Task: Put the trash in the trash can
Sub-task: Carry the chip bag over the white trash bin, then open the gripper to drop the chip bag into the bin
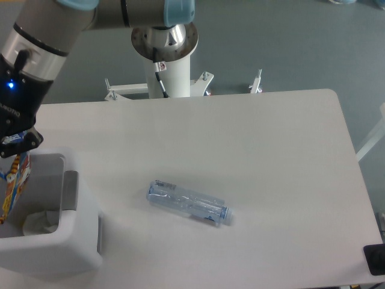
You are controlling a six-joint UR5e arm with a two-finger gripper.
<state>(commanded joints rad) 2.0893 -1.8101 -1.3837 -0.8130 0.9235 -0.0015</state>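
A crumpled blue snack wrapper (13, 180) with orange-yellow print hangs edge-on from my gripper (18, 146), which is shut on its top. It dangles over the opening of the white trash can (66, 253) at the table's left front, its lower end inside the rim. A crushed clear plastic bottle (187, 203) lies on its side near the middle of the table, well to the right of the can and of the gripper.
Something white and crumpled (38, 223) lies inside the can. The arm's white base column (165, 54) stands behind the table's far edge. A black object (374, 259) sits at the front right corner.
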